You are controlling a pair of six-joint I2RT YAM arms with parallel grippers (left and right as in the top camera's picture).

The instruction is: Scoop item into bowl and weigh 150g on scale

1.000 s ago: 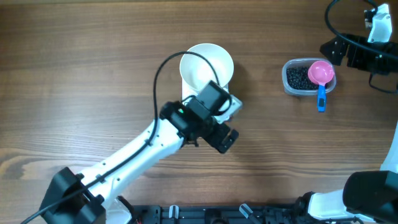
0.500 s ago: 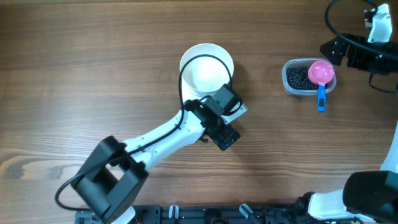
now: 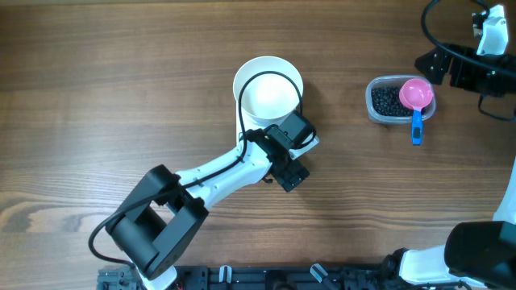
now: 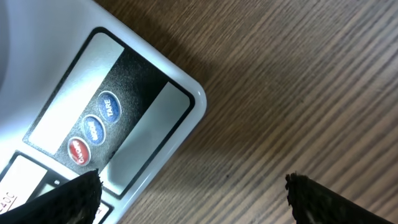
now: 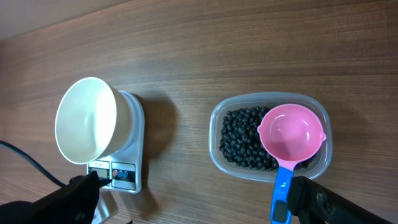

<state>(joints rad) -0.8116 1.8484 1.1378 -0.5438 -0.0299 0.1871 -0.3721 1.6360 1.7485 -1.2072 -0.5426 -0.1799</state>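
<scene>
The round white bowl (image 3: 268,95) sits on top of a small, flat white scale (image 5: 124,168), near the middle of the brown wooden worktop (image 3: 121,80). The bowl has nothing in it. At the front of the scale there is a grey display (image 4: 152,134) and three little round buttons (image 4: 93,127), one red and two blue.

The left end effector (image 4: 193,196) hangs just over the front of the scale, with its arm covering only the front part of it from above. Its two black fingers are spread as wide as they go, and it holds nothing. One finger (image 4: 74,199) is over the scale's front edge, close to the red button. The other finger (image 4: 323,199) is over bare wood. I cannot tell if the first finger touches the scale.

The tiny round black beads (image 5: 239,140) are all in a clear plastic tub (image 3: 375,113), which stands well to the right of the bowl. A pink scoop with a blue handle (image 5: 291,134) rests on the tub. Its cup lies over the beads, and its handle pokes out over the near rim.

The right end effector (image 5: 196,199) is up high, off to the far right side. Its fingers are wide apart too, and it holds nothing.
</scene>
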